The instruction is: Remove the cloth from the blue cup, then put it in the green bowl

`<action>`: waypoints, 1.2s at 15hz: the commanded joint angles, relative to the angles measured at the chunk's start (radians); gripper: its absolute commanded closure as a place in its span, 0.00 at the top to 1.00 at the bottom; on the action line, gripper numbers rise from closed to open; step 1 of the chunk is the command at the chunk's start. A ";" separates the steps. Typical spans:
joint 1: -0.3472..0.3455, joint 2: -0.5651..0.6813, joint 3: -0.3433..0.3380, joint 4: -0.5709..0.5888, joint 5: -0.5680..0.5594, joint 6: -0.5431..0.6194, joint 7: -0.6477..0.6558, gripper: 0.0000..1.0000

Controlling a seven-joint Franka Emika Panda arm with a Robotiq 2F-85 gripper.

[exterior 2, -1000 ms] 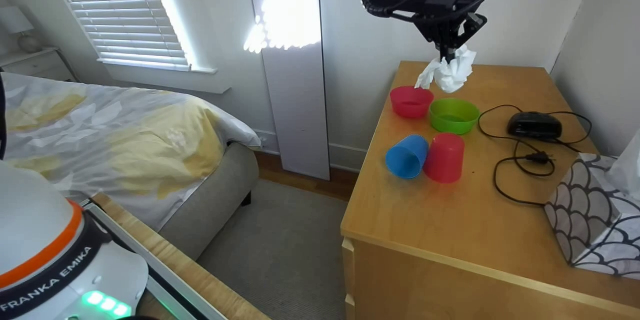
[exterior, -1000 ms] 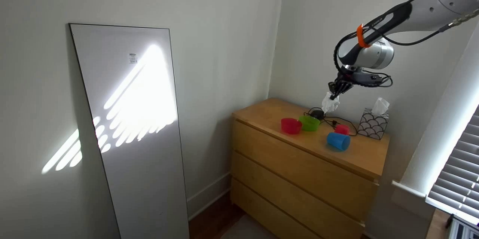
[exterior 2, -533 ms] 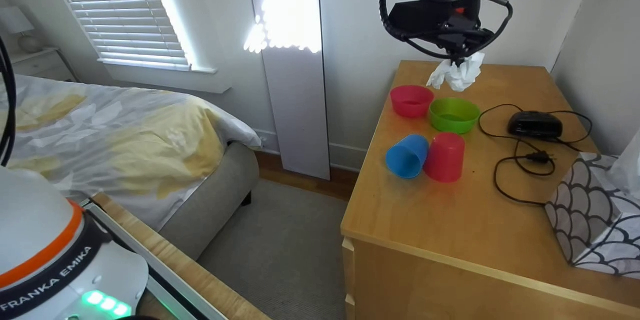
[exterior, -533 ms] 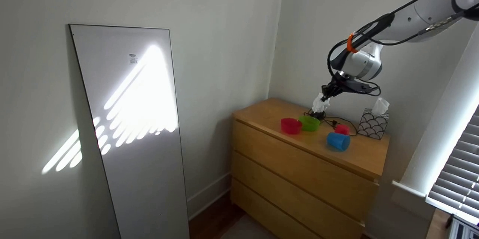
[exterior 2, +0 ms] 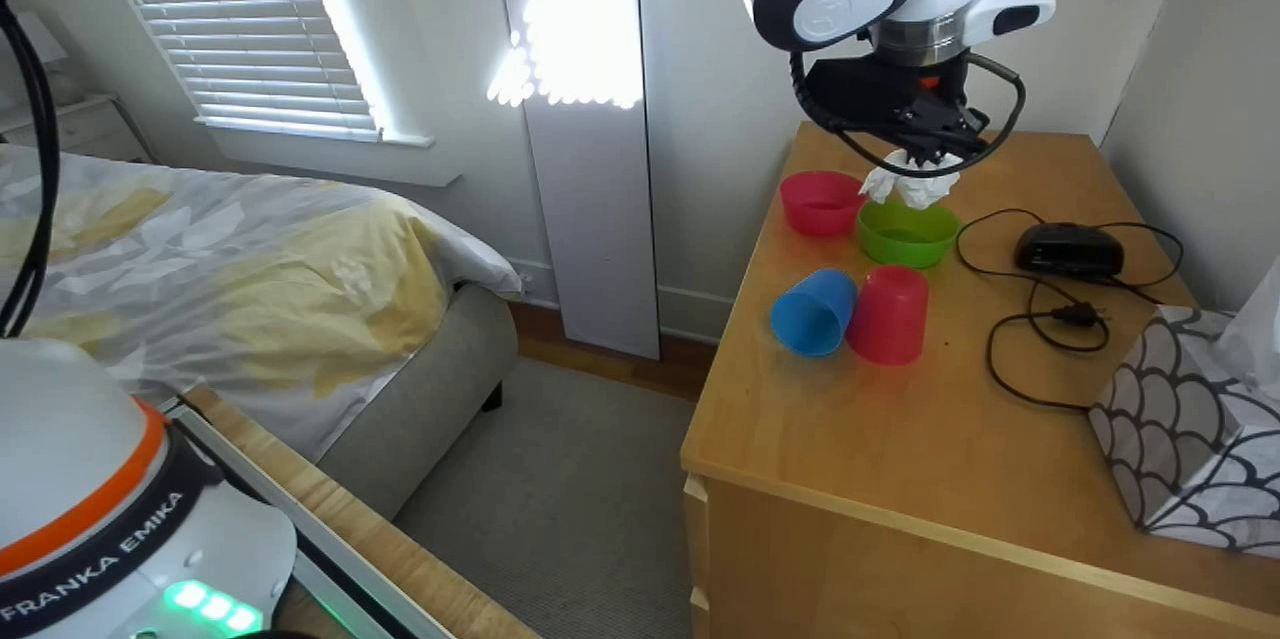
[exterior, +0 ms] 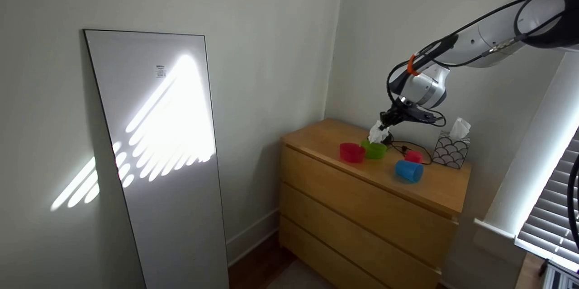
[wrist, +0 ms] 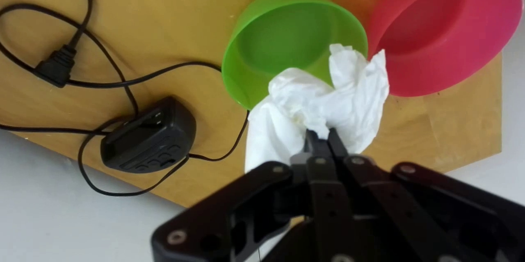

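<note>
Cloth [wrist: 322,102] is pinched between the fingers [wrist: 315,145], well apart from the blue cup [exterior 2: 812,314]; removal is judged complete. Placement is judged outstanding, the green bowl [wrist: 287,36] being seen below and just beyond the fingers.

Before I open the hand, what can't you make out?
Wrist view: part of the green bowl, behind the cloth; whether they touch is unclear.
In an exterior view: part of the red cup, behind the blue cup.
In an exterior view: tissue box, cut by the right edge.
In an exterior view: print on the panel sticker, too small.
</note>
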 commanded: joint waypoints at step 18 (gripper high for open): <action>0.077 -0.489 -0.208 -0.299 -0.385 -0.455 0.250 1.00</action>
